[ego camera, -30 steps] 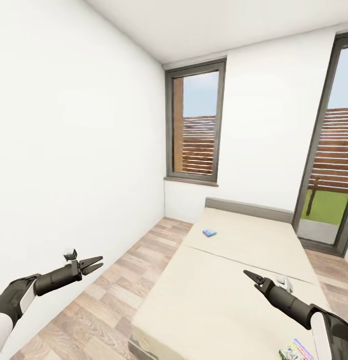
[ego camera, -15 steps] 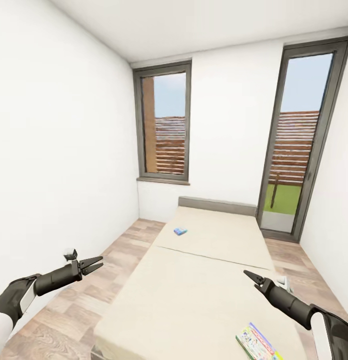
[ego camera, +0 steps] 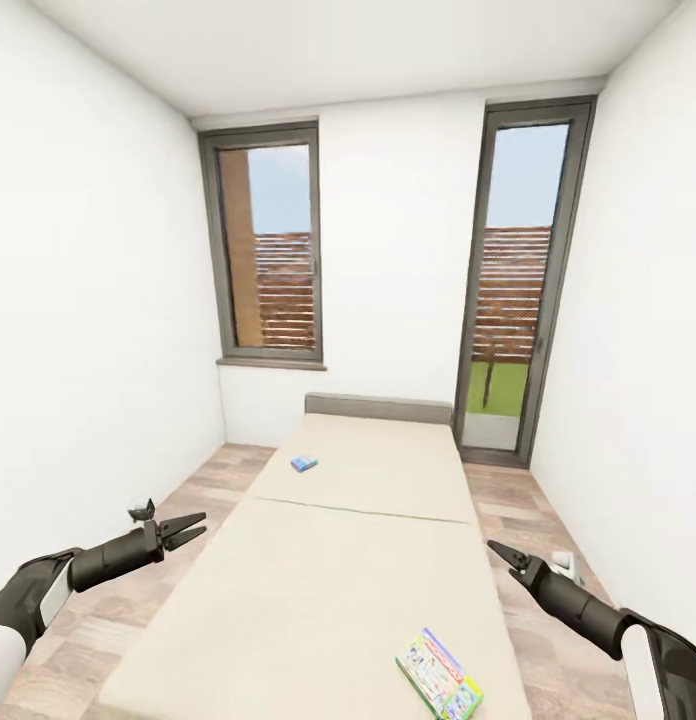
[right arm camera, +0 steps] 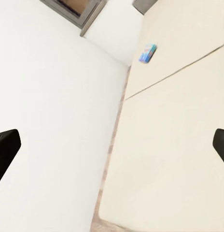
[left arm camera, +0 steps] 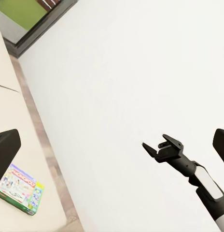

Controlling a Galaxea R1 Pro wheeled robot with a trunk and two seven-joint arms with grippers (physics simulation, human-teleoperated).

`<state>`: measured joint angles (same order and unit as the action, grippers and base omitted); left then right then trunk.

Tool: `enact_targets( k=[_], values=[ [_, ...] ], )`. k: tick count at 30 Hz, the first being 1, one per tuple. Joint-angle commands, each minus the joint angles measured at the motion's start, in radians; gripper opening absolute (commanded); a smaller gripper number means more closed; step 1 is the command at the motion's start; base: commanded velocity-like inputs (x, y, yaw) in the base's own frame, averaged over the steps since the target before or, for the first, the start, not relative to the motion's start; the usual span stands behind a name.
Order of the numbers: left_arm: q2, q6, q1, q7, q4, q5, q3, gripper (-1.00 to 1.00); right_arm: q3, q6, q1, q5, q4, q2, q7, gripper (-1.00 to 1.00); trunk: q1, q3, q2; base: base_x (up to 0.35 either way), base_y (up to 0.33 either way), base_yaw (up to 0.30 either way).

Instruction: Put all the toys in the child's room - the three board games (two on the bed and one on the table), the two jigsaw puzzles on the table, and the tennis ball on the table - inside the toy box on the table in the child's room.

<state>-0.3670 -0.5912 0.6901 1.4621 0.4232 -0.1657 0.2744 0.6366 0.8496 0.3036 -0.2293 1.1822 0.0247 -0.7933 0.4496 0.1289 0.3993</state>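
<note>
Here both tools, left tool (ego camera: 188,527) and right tool (ego camera: 503,556), hang open and empty. The Monopoly box (ego camera: 439,675) lies near the bed (ego camera: 318,580) foot's right corner, the small blue game box (ego camera: 304,463) beyond; I'd take Monopoly first by its edge.

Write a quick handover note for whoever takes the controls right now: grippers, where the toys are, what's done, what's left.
Left gripper: open, empty, held over the floor left of the bed.
Right gripper: open, empty, at the bed's right edge.
On the bed: small blue game on the far section near the left edge; Monopoly box at the near right corner.
Done: nothing grasped yet.
Left: pick up both games; the table and toy box are out of view.
</note>
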Motion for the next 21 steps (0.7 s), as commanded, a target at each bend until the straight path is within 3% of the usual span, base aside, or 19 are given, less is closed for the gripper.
enact_targets(
  k=[1,10,21],
  values=[
    [0.000,-0.010,0.000,0.004,0.000,0.001,0.002,1.00,0.002,0.005,0.001,-0.001,-0.001,0.000,-0.003,1.00,0.000,0.000,0.001,0.000,-0.298,-0.223],
    [-0.001,-0.010,0.000,0.002,0.000,0.001,0.002,1.00,0.003,0.005,0.000,-0.002,0.000,-0.001,-0.003,1.00,0.000,0.000,0.001,0.000,-0.277,-0.098],
    [0.000,-0.010,0.000,0.002,0.000,0.001,0.002,1.00,0.003,0.006,0.000,-0.002,0.000,0.000,-0.003,1.00,0.000,-0.003,0.001,0.000,-0.171,-0.009]
  ],
)
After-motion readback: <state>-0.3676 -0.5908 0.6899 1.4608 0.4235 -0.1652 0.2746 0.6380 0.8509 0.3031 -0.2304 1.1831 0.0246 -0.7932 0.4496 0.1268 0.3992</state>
